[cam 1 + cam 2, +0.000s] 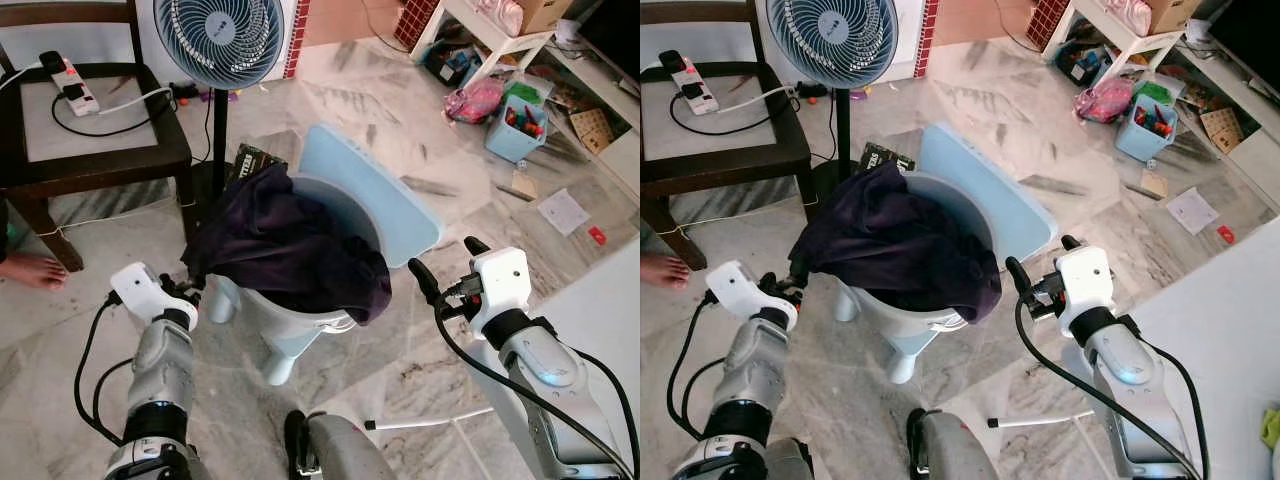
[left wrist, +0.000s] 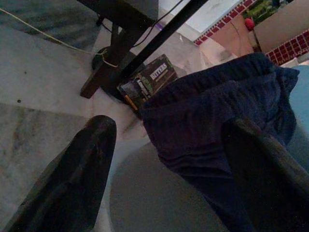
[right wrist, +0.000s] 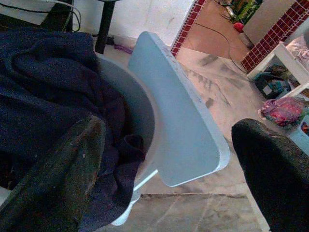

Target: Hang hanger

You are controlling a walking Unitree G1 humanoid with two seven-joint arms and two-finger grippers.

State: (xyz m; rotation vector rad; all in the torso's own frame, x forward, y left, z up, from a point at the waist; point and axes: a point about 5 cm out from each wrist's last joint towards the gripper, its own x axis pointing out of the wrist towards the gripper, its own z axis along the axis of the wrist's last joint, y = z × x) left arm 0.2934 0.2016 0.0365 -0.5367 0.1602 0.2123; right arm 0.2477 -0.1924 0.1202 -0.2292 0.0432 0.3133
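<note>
Dark garment (image 1: 285,250): heaped in pale tub (image 1: 300,325), centre. Left gripper (image 1: 183,290) at 8 o'clock, right gripper (image 1: 440,275) at 4: both spread, holding nothing. Left wrist view adds boxed pack (image 2: 149,79). Hanger: unidentifiable.

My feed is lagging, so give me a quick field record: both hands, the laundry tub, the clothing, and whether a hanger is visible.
left hand: open, beside the tub's left rim, near the cloth
right hand: open, raised right of the tub, holding nothing
tub: pale grey round plastic laundry tub on a chair, light blue backrest raised behind it
clothing: dark navy garment heaped in the tub, draped over the rim
hanger: none identifiable
</note>
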